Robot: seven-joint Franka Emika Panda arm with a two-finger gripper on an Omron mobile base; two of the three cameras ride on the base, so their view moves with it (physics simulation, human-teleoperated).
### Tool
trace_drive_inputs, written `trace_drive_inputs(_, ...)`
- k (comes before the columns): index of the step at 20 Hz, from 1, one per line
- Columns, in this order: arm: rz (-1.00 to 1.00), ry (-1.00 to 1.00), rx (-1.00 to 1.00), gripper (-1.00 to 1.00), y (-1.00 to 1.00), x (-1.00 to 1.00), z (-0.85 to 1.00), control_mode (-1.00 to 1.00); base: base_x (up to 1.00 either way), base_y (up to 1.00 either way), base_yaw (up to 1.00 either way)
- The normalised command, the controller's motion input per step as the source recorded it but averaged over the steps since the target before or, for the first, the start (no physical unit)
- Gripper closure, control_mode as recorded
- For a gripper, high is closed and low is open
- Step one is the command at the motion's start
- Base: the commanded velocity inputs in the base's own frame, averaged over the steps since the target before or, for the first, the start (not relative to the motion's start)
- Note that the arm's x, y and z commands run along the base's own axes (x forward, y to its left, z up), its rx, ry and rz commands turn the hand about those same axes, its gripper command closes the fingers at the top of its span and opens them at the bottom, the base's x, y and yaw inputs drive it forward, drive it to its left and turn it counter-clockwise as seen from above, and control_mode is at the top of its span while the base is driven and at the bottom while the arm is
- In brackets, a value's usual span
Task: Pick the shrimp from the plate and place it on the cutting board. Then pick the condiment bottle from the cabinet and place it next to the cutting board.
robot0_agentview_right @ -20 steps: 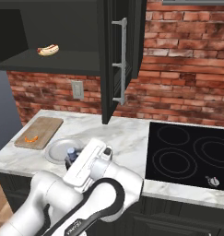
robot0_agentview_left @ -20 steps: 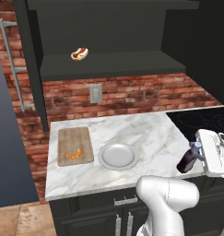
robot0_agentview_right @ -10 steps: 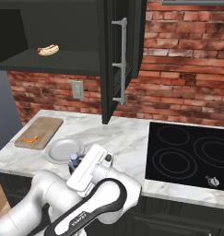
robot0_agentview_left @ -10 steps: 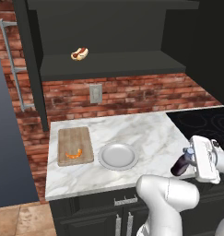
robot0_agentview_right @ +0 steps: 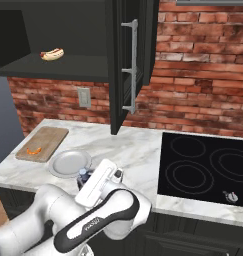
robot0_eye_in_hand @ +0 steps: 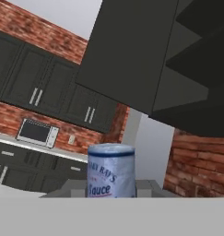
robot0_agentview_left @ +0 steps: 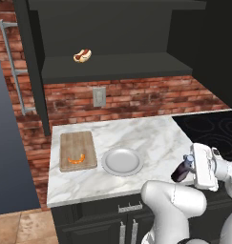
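The dark brown condiment bottle, blue-grey capped, hangs off the counter's front edge right of the plate, clamped in the narrowly parted gripper.

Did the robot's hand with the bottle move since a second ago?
Yes. In the left base view the gripper holding the bottle has sunk lower and come nearer the camera, away from the stovetop.

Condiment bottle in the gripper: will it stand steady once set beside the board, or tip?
The condiment bottle looks tall and narrow, so it probably tips if released tilted. Its round body would likely roll on the smooth marble counter. It looks rigid, so the gripper shouldn't crush it.
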Motion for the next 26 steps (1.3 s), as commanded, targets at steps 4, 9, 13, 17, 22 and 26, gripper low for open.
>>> trace_drive_inputs(4,0.00,0.00,0.00,1.00,-0.01,0.29,-0.15,-1.00,0.00,0.00,0.00)
trace_drive_inputs(9,0.00,0.00,0.00,1.00,-0.03,0.32,-0.12,-1.00,0.00,0.00,0.00)
trace_drive_inputs(13,0.00,0.00,0.00,1.00,-0.03,0.34,-0.18,-1.00,0.00,0.00,0.00)
trace_drive_inputs(17,0.00,0.00,0.00,1.00,-0.01,0.35,-0.22,-1.00,0.00,0.00,0.00)
trace_drive_inputs(22,0.00,0.00,0.00,1.00,-0.01,0.30,-0.27,-1.00,0.00,0.00,0.00)
trace_drive_inputs(26,0.00,0.00,0.00,1.00,-0.02,0.27,-0.32,-1.00,0.00,0.00,0.00)
